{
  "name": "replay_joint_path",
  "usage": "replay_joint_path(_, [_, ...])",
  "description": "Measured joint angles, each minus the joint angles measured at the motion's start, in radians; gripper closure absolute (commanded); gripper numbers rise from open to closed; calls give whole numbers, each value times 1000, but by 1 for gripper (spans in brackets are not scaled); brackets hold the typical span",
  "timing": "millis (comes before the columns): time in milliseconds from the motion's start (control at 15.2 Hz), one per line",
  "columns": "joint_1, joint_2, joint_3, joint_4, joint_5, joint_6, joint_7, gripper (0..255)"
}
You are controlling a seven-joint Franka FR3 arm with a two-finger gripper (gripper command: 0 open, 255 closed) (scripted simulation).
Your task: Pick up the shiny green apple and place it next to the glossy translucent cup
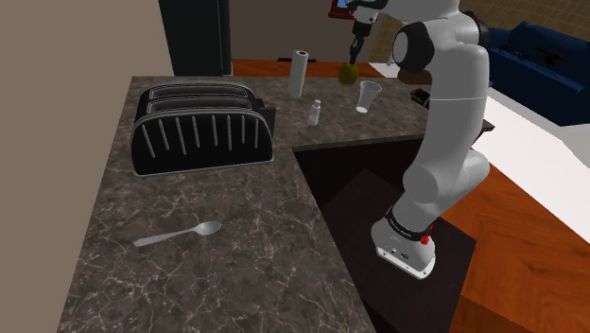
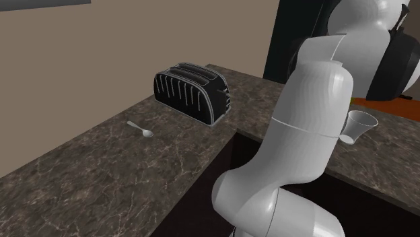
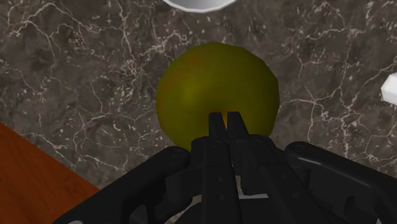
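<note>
Right now your gripper (image 1: 355, 55) hangs directly over the yellow-green apple (image 1: 349, 72), which is at the far edge of the dark marbled counter (image 1: 236, 218). From the wrist camera, the two black fingers (image 3: 217, 124) are pressed together with nothing pinched between them, and the apple (image 3: 216, 89) lies just beyond their tips. In the shoulder view, the clear cup (image 1: 369, 96) stands near the apple at about its 5 o'clock. A white cylinder (image 1: 299, 72) stands at the apple's 9 o'clock. The black toaster (image 1: 203, 128) and the spoon (image 1: 180, 234) lie well apart from it, toward 7 o'clock.
</note>
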Motion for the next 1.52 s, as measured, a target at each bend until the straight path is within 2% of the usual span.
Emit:
replay_joint_path(1122, [16, 14, 7, -210, 8, 221, -4, 255])
replay_joint_path(1518, [18, 15, 8, -220, 8, 232, -3, 255])
